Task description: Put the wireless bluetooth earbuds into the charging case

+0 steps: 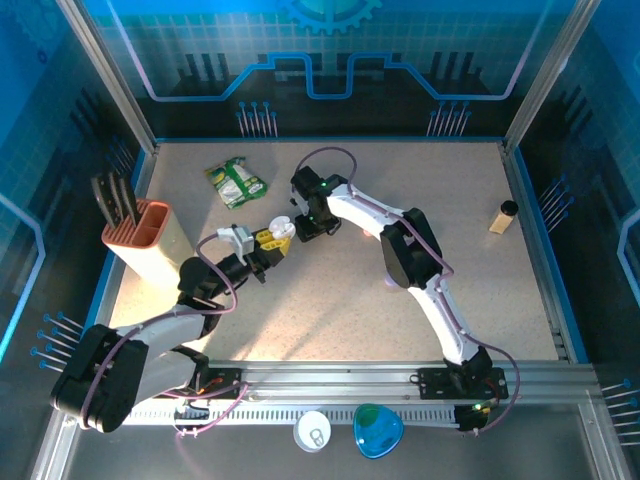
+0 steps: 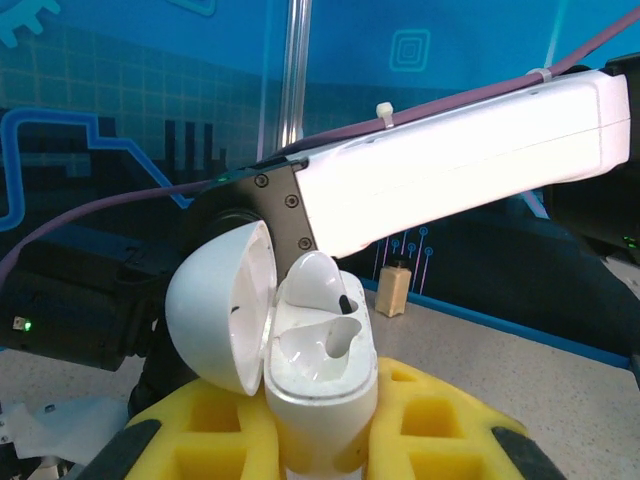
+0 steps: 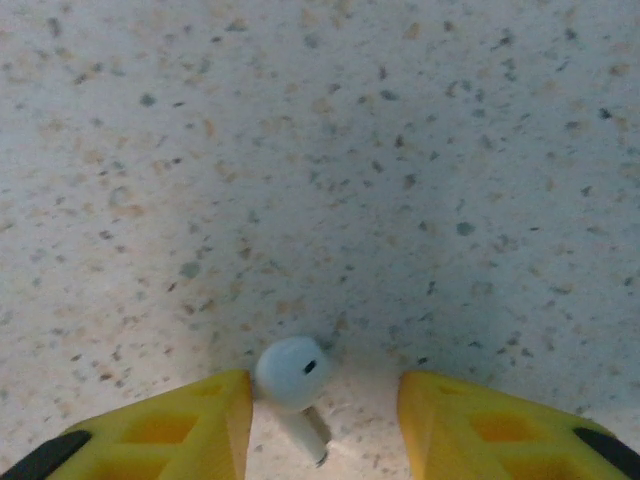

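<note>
My left gripper (image 1: 266, 241) (image 2: 320, 445) is shut on a white charging case (image 2: 322, 375) (image 1: 283, 231), its yellow fingers (image 2: 450, 420) pressing the case's sides. The case is upright with its lid (image 2: 215, 305) swung open to the left. One white earbud (image 2: 315, 282) sits in the far slot; the near slot is empty. My right gripper (image 1: 312, 228) (image 3: 325, 425) points down at the table, open. A second white earbud (image 3: 290, 372) lies on the tabletop between its yellow fingers, touching the left one, its stem toward the camera.
A knife block (image 1: 150, 238) stands at the left, and a green packet (image 1: 236, 182) lies at the back. A small tan bottle (image 1: 503, 216) (image 2: 392, 288) stands at the right. The right arm's white link (image 2: 470, 165) is to the right of the case.
</note>
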Robot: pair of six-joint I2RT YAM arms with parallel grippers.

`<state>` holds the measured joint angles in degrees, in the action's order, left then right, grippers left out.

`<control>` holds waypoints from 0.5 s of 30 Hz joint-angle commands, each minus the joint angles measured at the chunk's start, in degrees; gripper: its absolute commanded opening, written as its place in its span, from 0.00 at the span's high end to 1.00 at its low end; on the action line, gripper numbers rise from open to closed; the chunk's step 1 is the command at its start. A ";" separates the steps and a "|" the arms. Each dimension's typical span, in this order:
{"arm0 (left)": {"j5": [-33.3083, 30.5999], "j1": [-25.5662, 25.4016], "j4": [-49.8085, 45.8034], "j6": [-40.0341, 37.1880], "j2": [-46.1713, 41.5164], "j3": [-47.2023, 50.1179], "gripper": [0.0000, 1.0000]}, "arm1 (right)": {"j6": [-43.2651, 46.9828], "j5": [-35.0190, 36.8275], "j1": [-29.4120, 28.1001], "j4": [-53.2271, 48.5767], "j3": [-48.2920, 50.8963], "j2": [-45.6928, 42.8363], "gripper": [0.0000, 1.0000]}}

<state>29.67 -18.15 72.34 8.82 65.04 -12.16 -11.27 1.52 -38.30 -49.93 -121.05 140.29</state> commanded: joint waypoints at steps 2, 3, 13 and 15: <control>-2.02 0.05 -1.42 -2.11 -1.44 1.13 0.91 | 1.14 -0.20 -0.63 -4.68 -4.87 3.80 0.61; -2.11 0.05 -1.73 -2.55 -1.65 1.32 0.90 | 1.06 -0.21 -0.56 -4.98 -5.35 4.23 0.62; -2.33 -0.04 -7.56 -5.14 -4.85 1.35 0.90 | 1.34 0.31 -0.66 -6.19 -4.56 3.96 0.75; -2.26 -0.04 -7.56 -5.13 -4.89 1.44 0.91 | 1.42 0.67 -0.70 -5.77 -2.77 2.51 0.76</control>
<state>28.03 -18.15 65.56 5.39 61.06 -11.07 -10.37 2.57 -38.30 -52.38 -125.97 143.13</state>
